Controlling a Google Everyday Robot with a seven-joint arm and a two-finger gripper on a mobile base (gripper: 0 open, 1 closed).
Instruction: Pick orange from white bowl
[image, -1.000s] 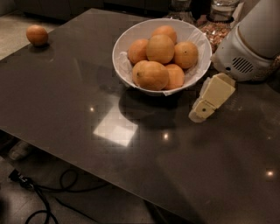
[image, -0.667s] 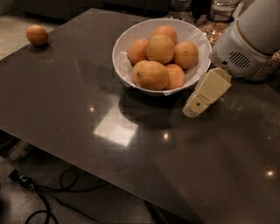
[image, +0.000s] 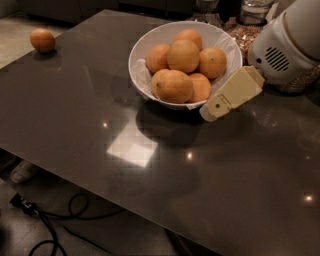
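Observation:
The white bowl (image: 142, 55) stands on the dark table at upper centre, lined with crinkled white paper and heaped with several oranges (image: 183, 56). The largest orange (image: 172, 85) lies at the bowl's near side. My gripper (image: 217, 106), a cream finger on a white arm, comes in from the upper right. Its tip is just off the bowl's right front rim, well above the table. It holds nothing that I can see.
A lone orange (image: 42, 40) lies on the table's far left corner. Glass jars (image: 255, 10) and a woven mat stand behind the bowl at upper right. The table's front edge (image: 100, 187) runs diagonally, with black cables (image: 55, 225) on the floor below.
My gripper has moved left and a little up, from beside the bowl's right to close against its right front rim. The bowl and oranges have not moved.

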